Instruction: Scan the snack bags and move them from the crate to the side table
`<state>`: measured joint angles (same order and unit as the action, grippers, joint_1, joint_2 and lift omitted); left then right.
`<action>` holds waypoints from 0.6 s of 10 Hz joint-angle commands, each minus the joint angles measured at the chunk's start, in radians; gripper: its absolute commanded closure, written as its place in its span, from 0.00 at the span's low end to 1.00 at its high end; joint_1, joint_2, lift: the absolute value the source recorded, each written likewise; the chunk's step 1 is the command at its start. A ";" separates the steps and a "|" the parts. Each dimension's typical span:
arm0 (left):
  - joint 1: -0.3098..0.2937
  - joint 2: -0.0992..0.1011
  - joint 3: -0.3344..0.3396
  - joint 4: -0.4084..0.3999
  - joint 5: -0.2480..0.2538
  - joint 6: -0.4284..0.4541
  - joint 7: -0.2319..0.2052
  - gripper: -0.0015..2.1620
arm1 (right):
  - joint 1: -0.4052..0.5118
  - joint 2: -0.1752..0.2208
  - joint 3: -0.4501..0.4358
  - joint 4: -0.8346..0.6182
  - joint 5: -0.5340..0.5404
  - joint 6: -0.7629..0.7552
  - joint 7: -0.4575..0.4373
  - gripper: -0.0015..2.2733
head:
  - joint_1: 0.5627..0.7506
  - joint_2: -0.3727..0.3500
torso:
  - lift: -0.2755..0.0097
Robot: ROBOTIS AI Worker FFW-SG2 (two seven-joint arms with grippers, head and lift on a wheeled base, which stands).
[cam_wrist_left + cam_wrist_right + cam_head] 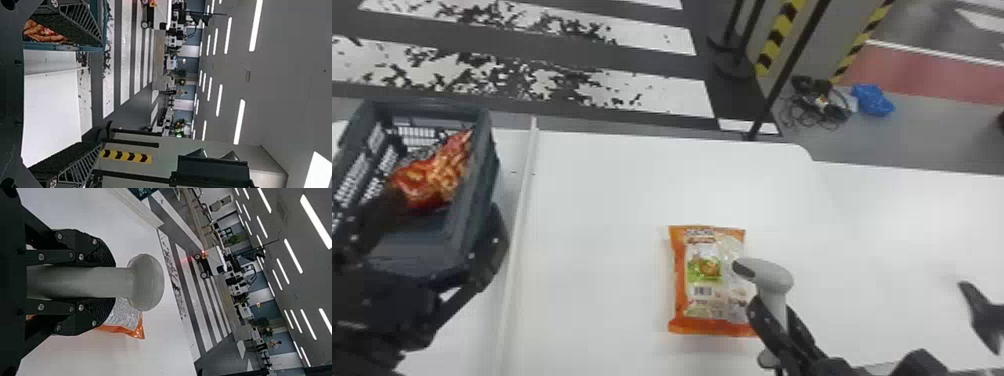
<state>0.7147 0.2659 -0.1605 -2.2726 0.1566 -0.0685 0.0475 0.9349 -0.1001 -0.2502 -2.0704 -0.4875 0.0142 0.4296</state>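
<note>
I have one orange snack bag (707, 280) lying flat on the white table (602, 195), a little right of centre and low in the head view. At least one red snack bag (434, 175) is in the dark crate (483, 175) at upper left, so I judge the job is only partly done, with that bag left to bring out.

My left gripper (98, 92) is at the crate, its fingers wide apart with nothing between them; I take the next step to be a pick from there. My right gripper (113, 282) is clamped on the handle of the grey scanner (145, 282), whose head sits over the right side of the orange bag in the head view. I can't tell whether that bag has been scanned, or whether it lies where it should finish. If it hasn't, I'd expect to aim the scanner at its printed code first, then shift it along to the side table.
</note>
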 commanded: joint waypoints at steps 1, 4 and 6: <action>-0.011 -0.001 -0.011 0.008 0.000 0.003 0.000 0.03 | 0.016 -0.001 0.071 0.000 0.058 -0.042 -0.029 0.98 | 0.70 0.20 | 0.66; 0.009 0.009 -0.002 -0.001 0.000 -0.009 0.000 0.03 | 0.012 -0.026 0.166 0.006 0.135 -0.039 -0.088 0.98 | 0.70 0.30 | 0.66; 0.014 0.007 -0.002 -0.001 0.000 -0.009 0.000 0.03 | 0.012 -0.038 0.175 0.024 0.147 -0.027 -0.101 0.98 | 0.70 0.36 | 0.66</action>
<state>0.7271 0.2736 -0.1630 -2.2736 0.1564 -0.0779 0.0475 0.9466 -0.1352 -0.0772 -2.0521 -0.3433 -0.0126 0.3285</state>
